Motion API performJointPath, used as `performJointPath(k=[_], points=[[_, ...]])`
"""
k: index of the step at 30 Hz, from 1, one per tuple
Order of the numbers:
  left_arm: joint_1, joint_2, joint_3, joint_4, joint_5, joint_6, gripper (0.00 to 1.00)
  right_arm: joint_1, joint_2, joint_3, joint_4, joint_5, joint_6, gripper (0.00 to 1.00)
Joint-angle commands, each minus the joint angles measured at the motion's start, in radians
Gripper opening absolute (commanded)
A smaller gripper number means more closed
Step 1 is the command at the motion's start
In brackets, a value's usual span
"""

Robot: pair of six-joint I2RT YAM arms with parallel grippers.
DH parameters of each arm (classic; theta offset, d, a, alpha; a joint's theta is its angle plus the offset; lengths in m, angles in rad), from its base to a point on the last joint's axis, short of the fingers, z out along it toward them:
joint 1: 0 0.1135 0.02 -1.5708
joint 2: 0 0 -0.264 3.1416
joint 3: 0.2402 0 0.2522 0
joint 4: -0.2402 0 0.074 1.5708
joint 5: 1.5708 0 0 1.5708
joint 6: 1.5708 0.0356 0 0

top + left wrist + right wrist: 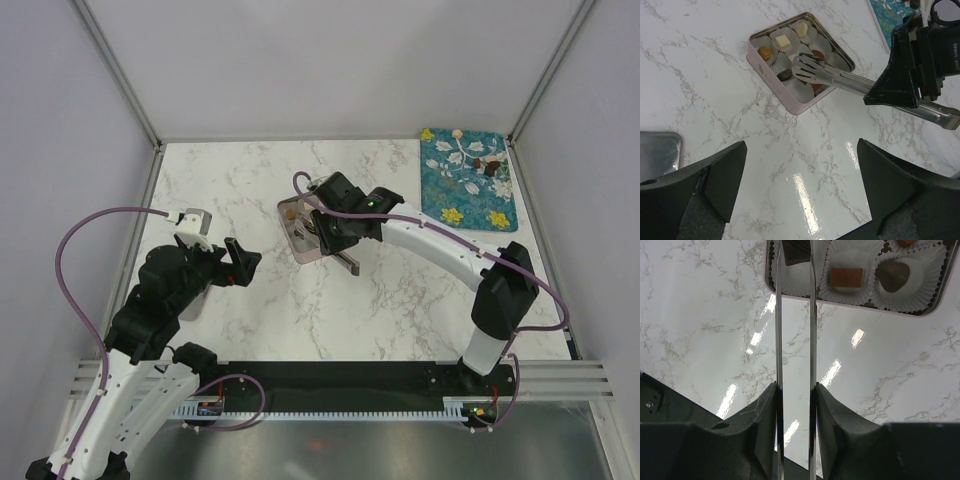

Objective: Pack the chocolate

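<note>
An open pink tin holds paper cups with several chocolates: a yellowish one, a cream square, a light brown square and a dark round one. My right gripper is shut on the long metal tongs, its fingers pressing both arms. The tong tips are apart and empty over the tin; a dark brown square chocolate lies in a cup inside the tin. More chocolates lie on the teal flowered cloth. My left gripper is open and empty, left of the tin.
A grey metal lid lies upside down beside the left arm. The tongs' handle end sticks out behind the right gripper. White walls and metal posts close the table at the back and sides.
</note>
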Motion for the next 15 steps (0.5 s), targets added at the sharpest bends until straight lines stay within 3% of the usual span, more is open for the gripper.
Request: performJointPath(k=[1, 15], points=[[-0.003, -0.007, 0.006, 0.012, -0.019, 0.017, 1.0, 0.007, 0.011, 0.0, 0.05, 0.02, 0.021, 0.4], [-0.003, 0.004, 0.006, 0.013, -0.017, 0.017, 1.0, 0.02, 0.047, -0.012, 0.059, 0.038, 0.021, 0.43]])
